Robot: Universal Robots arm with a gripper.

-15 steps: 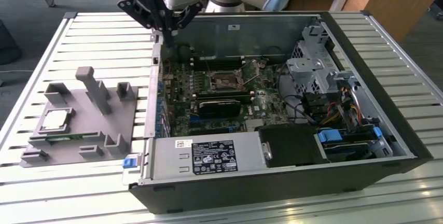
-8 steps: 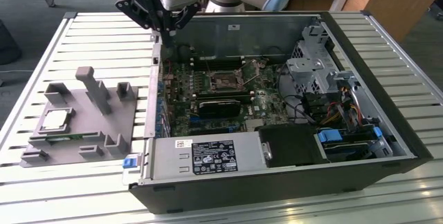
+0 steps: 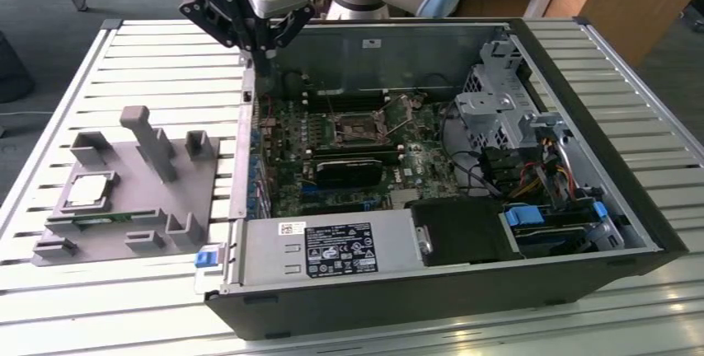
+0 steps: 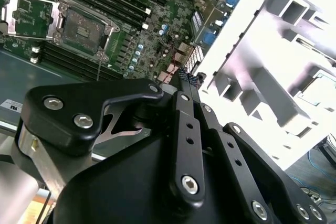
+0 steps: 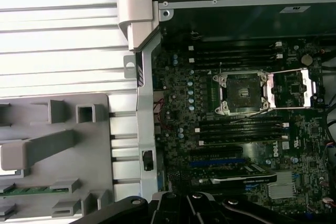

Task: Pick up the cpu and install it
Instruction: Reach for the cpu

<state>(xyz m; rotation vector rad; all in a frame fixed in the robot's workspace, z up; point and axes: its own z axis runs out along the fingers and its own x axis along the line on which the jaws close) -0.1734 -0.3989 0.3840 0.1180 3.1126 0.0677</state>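
The cpu (image 3: 88,190), a small silver-topped square, lies flat on the grey fixture (image 3: 165,208) at the exterior view's left, outside the computer case. My gripper (image 3: 264,49) hangs high over the case's far corner, well away from the cpu. Its black fingers meet at their tips in the second wrist view, gripper (image 4: 184,74) shut with nothing in it. The motherboard's bare cpu socket (image 3: 357,132) (image 5: 241,93) (image 4: 84,30) stands with its metal lid (image 5: 296,85) swung open beside it.
The open case (image 3: 572,67) lies on a slatted white table (image 3: 66,84). A green memory stick (image 3: 105,221) sits in the fixture beside a tall grey post (image 3: 148,138). Inside the case are a black card (image 3: 352,170), a power supply (image 3: 330,249), cables and a drive cage (image 3: 495,100).
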